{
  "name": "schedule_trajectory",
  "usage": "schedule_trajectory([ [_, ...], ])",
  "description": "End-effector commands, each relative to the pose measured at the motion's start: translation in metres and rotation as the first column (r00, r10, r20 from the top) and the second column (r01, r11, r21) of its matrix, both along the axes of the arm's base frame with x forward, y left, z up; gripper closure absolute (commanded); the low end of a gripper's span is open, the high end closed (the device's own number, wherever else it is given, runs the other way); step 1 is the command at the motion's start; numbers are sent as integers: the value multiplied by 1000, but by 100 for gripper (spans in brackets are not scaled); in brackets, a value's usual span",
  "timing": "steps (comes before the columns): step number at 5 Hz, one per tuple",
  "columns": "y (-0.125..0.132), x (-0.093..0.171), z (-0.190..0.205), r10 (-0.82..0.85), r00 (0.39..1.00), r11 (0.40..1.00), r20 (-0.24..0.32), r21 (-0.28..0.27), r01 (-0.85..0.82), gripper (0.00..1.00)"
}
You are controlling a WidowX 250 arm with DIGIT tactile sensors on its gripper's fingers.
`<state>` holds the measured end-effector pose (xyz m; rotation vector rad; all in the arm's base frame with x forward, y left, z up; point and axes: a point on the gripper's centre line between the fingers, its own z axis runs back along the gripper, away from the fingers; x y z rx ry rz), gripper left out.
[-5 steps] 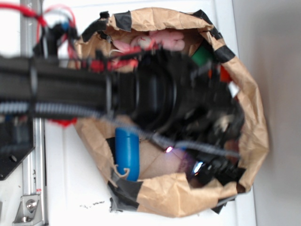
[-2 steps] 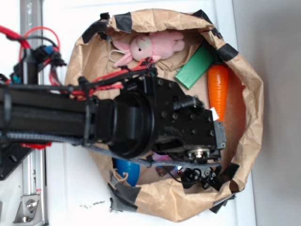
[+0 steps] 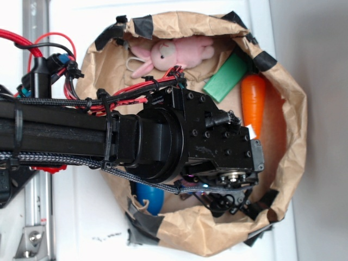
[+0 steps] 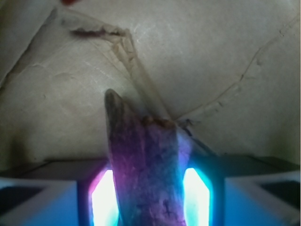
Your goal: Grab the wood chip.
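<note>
Wood chip (image 4: 143, 169), rough dark-brown tapered sliver, pinched upright between the gripper (image 4: 149, 200) glowing pads.

A robotics laboratory test station. Indicators: a white tabletop (image 3: 76, 217) carrying a slotted aluminium mounting rail (image 3: 33, 228); a black robot arm (image 3: 163, 144) wrapped in braided sleeving with red cables (image 3: 128, 92); and a crumpled brown paper bag (image 3: 291, 136), patched with black tape, holding assorted props: pink plush rabbit (image 3: 171, 53), green rectangular block (image 3: 227, 77), orange toy carrot (image 3: 253, 103).

A pink plush rabbit (image 3: 173, 53), green block (image 3: 227, 78) and orange carrot (image 3: 253, 103) are lying inside a crumpled paper bag (image 3: 291, 136). A blue cylinder (image 3: 149, 198) is peeking out below.
</note>
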<state>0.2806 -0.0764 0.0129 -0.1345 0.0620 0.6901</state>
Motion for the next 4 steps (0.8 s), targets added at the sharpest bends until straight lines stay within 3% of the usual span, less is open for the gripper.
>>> schedule_trajectory([
  [1, 37, 6, 69, -408, 879, 910, 247, 189, 370, 100],
  [2, 56, 3, 120, -455, 840, 886, 295, 248, 392, 100],
  [3, 72, -7, 168, -470, 834, 881, 290, 205, 425, 100],
  [4, 81, -10, 187, -463, 843, 886, 275, 189, 424, 100],
])
